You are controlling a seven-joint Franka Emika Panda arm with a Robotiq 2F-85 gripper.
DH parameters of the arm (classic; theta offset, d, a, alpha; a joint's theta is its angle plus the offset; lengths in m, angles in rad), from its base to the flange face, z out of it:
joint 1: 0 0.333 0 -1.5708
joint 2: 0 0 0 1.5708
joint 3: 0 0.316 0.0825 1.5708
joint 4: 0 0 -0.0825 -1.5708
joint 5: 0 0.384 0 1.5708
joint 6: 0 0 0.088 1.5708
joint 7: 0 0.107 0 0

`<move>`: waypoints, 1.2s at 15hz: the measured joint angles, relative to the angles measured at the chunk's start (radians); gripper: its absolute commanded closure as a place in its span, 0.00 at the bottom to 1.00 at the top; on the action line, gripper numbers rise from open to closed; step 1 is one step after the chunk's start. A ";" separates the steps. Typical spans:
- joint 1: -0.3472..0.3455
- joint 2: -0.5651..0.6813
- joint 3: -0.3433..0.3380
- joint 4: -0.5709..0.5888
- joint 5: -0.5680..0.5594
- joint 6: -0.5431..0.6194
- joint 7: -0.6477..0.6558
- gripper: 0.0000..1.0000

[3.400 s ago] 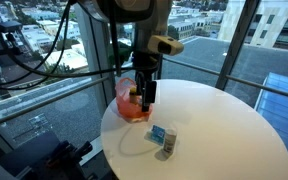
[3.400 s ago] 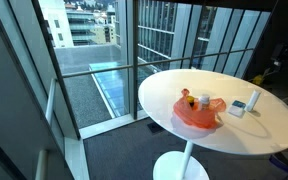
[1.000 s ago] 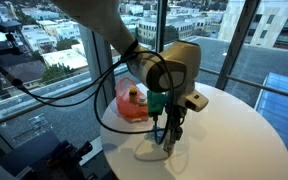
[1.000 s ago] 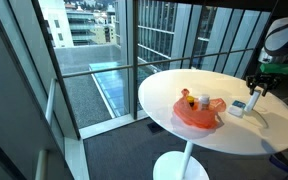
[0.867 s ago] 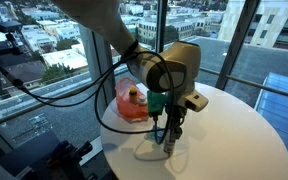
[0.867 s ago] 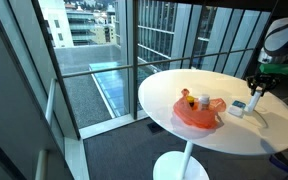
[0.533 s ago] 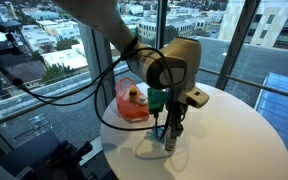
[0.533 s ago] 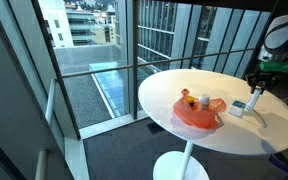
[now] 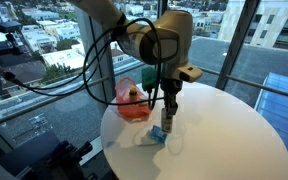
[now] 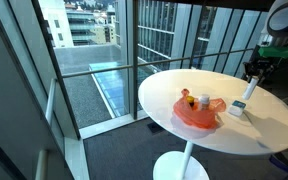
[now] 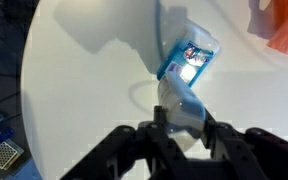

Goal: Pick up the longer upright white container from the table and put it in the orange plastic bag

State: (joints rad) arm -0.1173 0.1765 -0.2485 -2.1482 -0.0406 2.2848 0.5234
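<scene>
Over the round table (image 9: pixel 234 130), downward-pointing tool (image 9: pixel 170 112) clamped on white container (image 11: pixel 182 98).

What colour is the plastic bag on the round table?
Orange, and a bit see-through. The bag shows best in an exterior view.

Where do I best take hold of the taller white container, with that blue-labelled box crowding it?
Take the taller white container by its upper end, coming straight down from above. It is slender and near upright, so its top stands free, while the blue-labelled box lies close by its base. The gripper appears shut on it that way now.
</scene>
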 measured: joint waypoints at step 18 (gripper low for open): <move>0.114 -0.097 0.204 0.030 -0.011 -0.185 -0.209 0.88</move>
State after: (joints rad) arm -0.0030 0.0795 -0.0440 -2.1179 -0.0518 2.1001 0.3146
